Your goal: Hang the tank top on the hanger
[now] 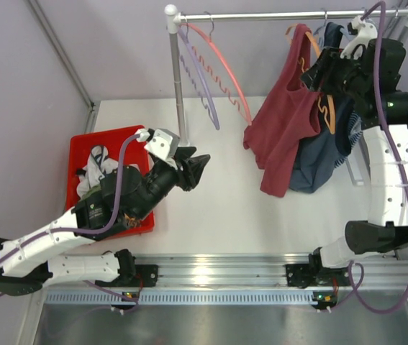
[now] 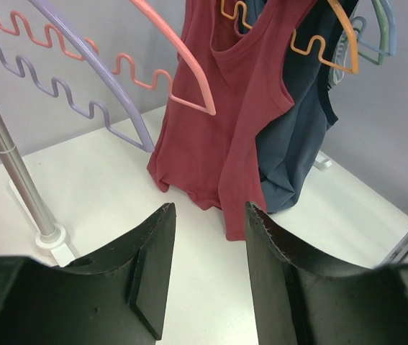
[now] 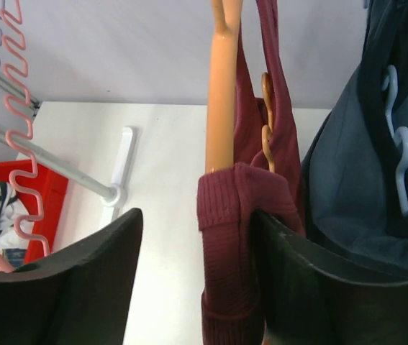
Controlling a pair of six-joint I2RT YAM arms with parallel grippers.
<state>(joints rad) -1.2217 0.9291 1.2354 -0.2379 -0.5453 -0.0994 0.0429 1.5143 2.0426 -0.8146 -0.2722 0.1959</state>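
Tank top (image 1: 284, 126) hangs on hanger (image 3: 223, 100), far right corner; strap bunched at arm tip. Right gripper (image 3: 196, 219) wide open astride it, holding nothing; left gripper (image 2: 209, 210) open, empty. Ease strap inboard gently.

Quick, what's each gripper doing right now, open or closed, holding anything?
Left gripper: open, empty.
Right gripper: open, straddling the tank top strap and the hanger, not clamped.

Top view: hanger (image 1: 328, 111) only partly hidden under tank top (image 1: 283, 129); right gripper (image 1: 319, 79) fingertips lost against dark blue top (image 1: 315, 165); red bin (image 1: 81, 154) contents partly behind left arm (image 1: 117, 194). Right wrist view: hanger hook beyond top edge, tank top hem cropped at bottom.
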